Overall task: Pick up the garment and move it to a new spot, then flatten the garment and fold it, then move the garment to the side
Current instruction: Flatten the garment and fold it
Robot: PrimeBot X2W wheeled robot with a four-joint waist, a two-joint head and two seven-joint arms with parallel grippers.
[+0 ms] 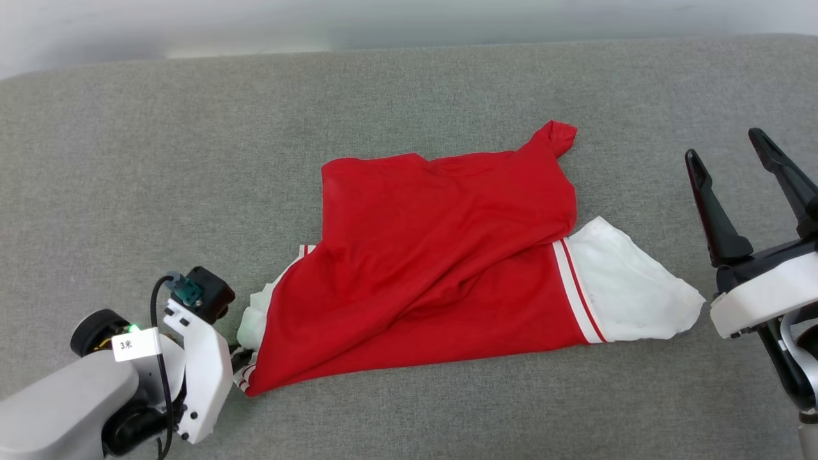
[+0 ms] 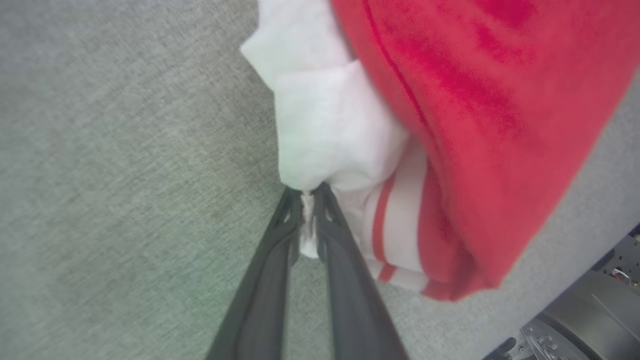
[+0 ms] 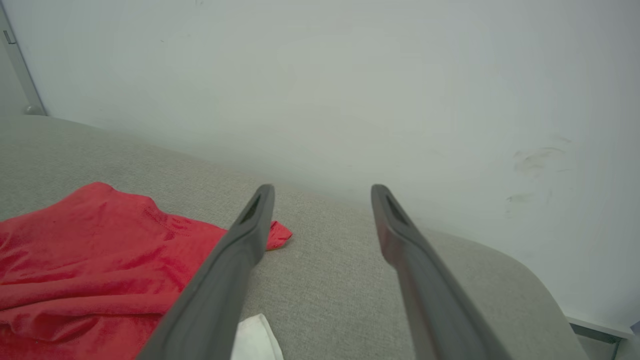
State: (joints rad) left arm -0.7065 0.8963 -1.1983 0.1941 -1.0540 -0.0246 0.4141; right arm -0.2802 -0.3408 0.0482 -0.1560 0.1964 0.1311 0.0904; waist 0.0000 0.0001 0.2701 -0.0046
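Garment (image 1: 441,255) tight in left gripper (image 2: 311,194).

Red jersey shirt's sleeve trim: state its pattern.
Sleeve trim: red and white stripes, best in head view.

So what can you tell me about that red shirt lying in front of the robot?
The shirt is red, of thin, soft-looking fabric, with white sleeves and red-and-white striped trim. It lies crumpled and partly folded over itself on the grey cushioned surface. One white sleeve is spread flat toward the robot's right. At the opposite end the other sleeve is bunched up, and the left fingers are closed on its edge.
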